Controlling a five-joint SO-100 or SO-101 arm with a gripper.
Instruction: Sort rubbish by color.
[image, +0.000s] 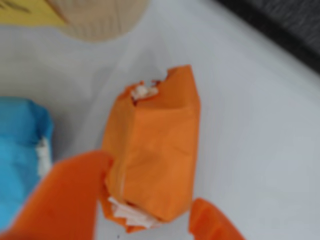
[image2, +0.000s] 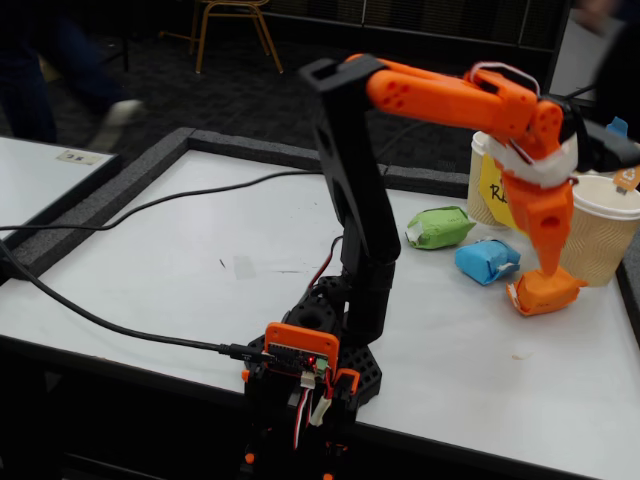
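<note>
Orange lump (image: 155, 150) bracketed by gripper (image: 150, 200), jaws narrow, grasp uncertain | green lump (image2: 438, 227); blue lump (image2: 487, 261) unsorted on table (image2: 200, 260) | cups (image2: 605, 230) near; no sorting done

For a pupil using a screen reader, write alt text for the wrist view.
Two orange fingers straddle the lower end of an orange paper-wrapped lump lying on a white table. A blue lump sits at the left edge, and a tan paper cup sits at the top.
</note>
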